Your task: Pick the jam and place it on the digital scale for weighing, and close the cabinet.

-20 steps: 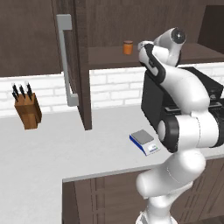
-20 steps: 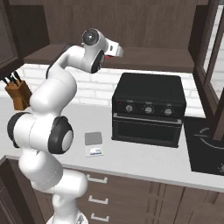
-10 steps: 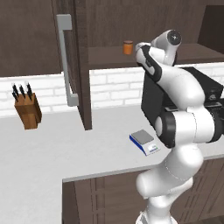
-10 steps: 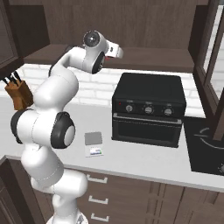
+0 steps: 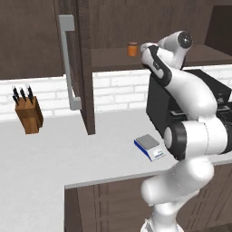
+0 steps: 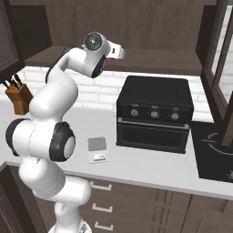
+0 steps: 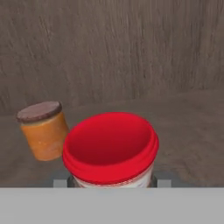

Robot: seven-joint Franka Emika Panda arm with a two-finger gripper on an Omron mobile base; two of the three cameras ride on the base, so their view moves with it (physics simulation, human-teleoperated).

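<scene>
Right between the finger tips (image 7: pixel 72 181), low in the hand view: the jam (image 7: pixel 110 151), upright on the cabinet (image 5: pixel 86 68) shelf, jaws narrowed against its sides, apparently gripping. Just beside, the orange jar (image 7: pixel 43 130). Far below on the counter, the digital scale (image 5: pixel 150 146).

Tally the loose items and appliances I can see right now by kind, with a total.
Jars: 2, the red jam and the orange jar on the cabinet shelf
Scales: 1, the scale on the counter
Knife blocks: 1, the knife block
Ovens: 1, the black oven
Total: 5
</scene>
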